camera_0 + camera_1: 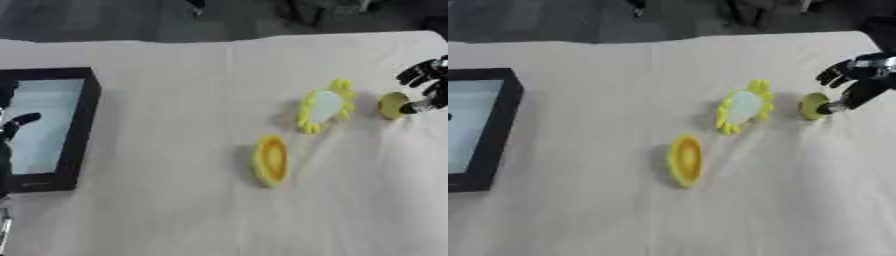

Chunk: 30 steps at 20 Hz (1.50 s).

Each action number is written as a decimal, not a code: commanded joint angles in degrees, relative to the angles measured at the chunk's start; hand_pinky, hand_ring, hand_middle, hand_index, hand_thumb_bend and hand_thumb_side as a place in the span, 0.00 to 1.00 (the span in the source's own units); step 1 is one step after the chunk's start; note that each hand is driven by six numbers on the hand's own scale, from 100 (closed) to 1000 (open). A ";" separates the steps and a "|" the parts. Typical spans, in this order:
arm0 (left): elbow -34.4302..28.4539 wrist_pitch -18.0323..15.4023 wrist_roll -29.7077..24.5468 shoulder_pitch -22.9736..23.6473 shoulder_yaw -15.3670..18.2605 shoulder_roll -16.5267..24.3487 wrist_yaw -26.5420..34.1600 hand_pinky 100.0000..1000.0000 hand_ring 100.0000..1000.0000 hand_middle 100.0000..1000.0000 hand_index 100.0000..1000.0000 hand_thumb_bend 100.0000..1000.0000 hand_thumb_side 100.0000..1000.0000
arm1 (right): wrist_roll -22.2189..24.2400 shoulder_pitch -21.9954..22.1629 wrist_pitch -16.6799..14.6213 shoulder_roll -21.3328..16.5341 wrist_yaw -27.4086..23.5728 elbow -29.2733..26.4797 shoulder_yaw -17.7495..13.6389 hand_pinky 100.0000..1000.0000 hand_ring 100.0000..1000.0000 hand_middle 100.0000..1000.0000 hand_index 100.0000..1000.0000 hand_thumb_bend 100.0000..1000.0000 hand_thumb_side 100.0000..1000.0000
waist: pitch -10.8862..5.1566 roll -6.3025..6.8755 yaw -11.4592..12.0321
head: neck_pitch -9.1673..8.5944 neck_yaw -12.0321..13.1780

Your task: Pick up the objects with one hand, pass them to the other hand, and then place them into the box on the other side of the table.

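Nearest the camera, an oval yellow dish [271,160] lies on the cream cloth [175,210] that covers the desk, a little right of the middle, its long axis running away from the robot. Beyond it and to the right lies a pale round piece with a yellow scalloped rim [325,106], flower-like in outline, tilted so that its top leans right; it is apart from the oval dish. Just right of that sits a small olive-yellow round object [813,106], standing close beside the flower shape without touching it. The right hand [857,80] comes in from the right edge, black with silver at the wrist, its fingers curled downward and one fingertip [833,107] at the right side of the small round object; whether it actually grips the object cannot be told, since the contact is blurred. On the far left of the desk stands the box [86,120], black-walled with a pale bluish floor, well apart from the three yellow things. The left hand [16,125] shows as a dark shape at the left edge, over the box's interior; one finger can be made out, reaching rightward.
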 commanded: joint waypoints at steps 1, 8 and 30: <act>-1.01 -0.02 -0.26 -0.82 -0.11 0.47 0.23 0.69 1.00 0.82 0.81 0.44 0.73 | -0.94 -1.04 -0.02 -1.25 1.19 0.03 -0.62 0.84 0.93 0.87 0.90 0.51 0.06 | -0.33 -0.03 0.00 | -0.75 -0.32; -1.16 -0.23 -0.13 -0.99 -0.11 0.41 0.36 0.69 1.00 0.82 0.81 0.44 0.73 | -1.54 -0.85 -0.13 -0.30 2.87 0.75 -0.32 0.83 0.92 0.85 0.89 0.51 0.04 | -0.01 0.17 0.13 | -0.79 -0.50; -1.48 -0.46 -0.57 -1.41 -0.39 0.31 0.60 0.69 1.00 0.82 0.81 0.44 0.73 | -13.94 -1.31 0.71 1.89 10.82 3.95 -0.57 0.81 0.84 0.75 0.85 0.47 0.00 | 0.88 0.59 0.55 | -1.13 -0.66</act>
